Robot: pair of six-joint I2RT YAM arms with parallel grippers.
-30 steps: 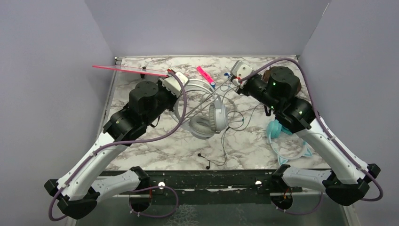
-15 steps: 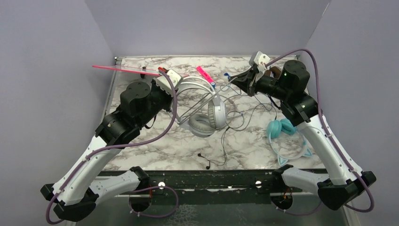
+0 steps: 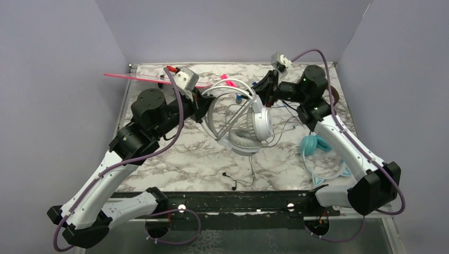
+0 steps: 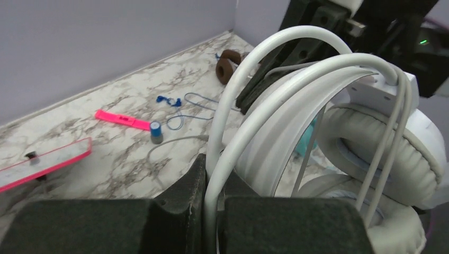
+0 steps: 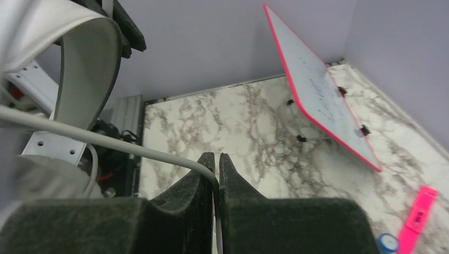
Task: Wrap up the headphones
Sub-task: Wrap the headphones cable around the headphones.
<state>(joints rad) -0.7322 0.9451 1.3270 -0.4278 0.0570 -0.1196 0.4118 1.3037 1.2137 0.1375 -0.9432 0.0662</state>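
Note:
The white-grey headphones (image 3: 247, 120) hang tilted above the middle of the table, ear pads (image 4: 381, 153) low. My left gripper (image 3: 203, 99) is shut on the thin white headband wires (image 4: 214, 174) at their left end. The grey cord (image 4: 398, 114) runs in loops over the headband. My right gripper (image 3: 266, 94) sits just right of the headband, shut on a stretch of that cord (image 5: 132, 150) between its fingertips (image 5: 207, 161). The teal headphones (image 3: 319, 152) lie under my right arm. In the back corner, the brown headphones (image 4: 227, 62) rest on the table.
A pink-framed whiteboard (image 3: 142, 78) leans at the back left. A pink marker (image 4: 123, 120), a blue-capped plug (image 4: 155, 131) and a blue clip (image 4: 168, 100) lie behind the headphones. Thin dark cords (image 3: 249, 169) trail toward the front edge. Walls close in on three sides.
My left gripper has lifted the white-grey headphones and carried them right. My right arm has swung left and forward with the cord, ending close to the headband.

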